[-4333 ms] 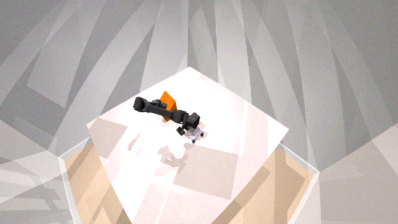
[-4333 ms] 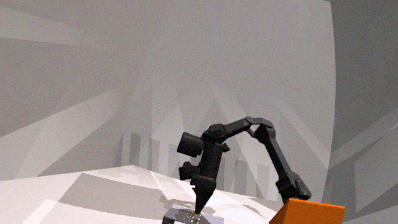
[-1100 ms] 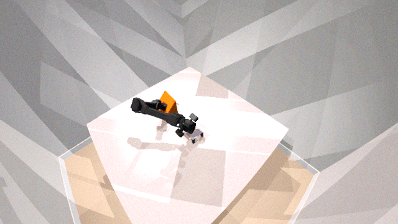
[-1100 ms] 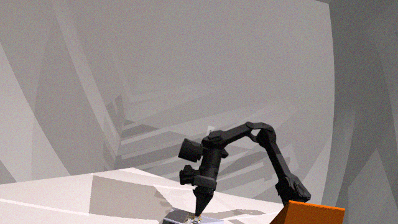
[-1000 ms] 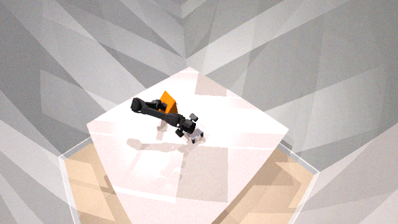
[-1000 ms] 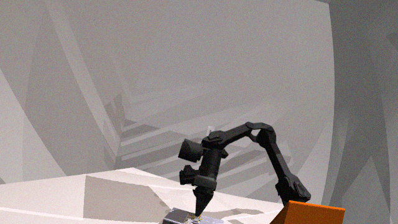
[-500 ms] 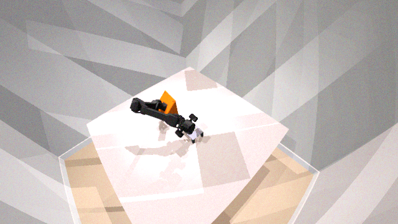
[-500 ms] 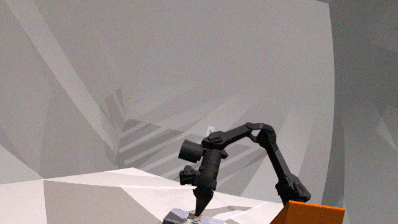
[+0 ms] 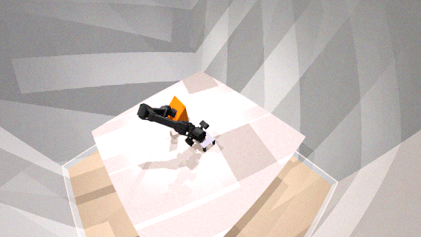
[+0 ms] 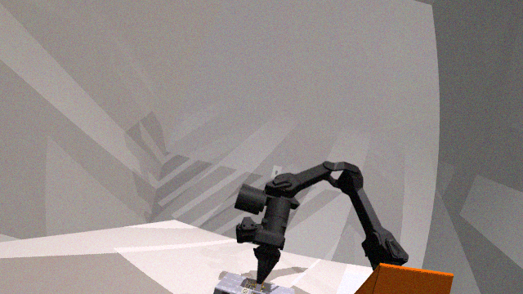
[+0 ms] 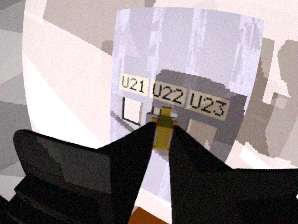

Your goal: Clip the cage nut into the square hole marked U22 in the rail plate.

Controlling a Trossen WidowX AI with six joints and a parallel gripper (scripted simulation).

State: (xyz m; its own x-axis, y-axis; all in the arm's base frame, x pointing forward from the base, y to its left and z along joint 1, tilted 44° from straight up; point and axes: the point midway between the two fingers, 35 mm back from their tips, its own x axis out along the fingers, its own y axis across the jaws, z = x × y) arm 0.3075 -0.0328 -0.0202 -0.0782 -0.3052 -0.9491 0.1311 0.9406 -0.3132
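Top view high, wrist close
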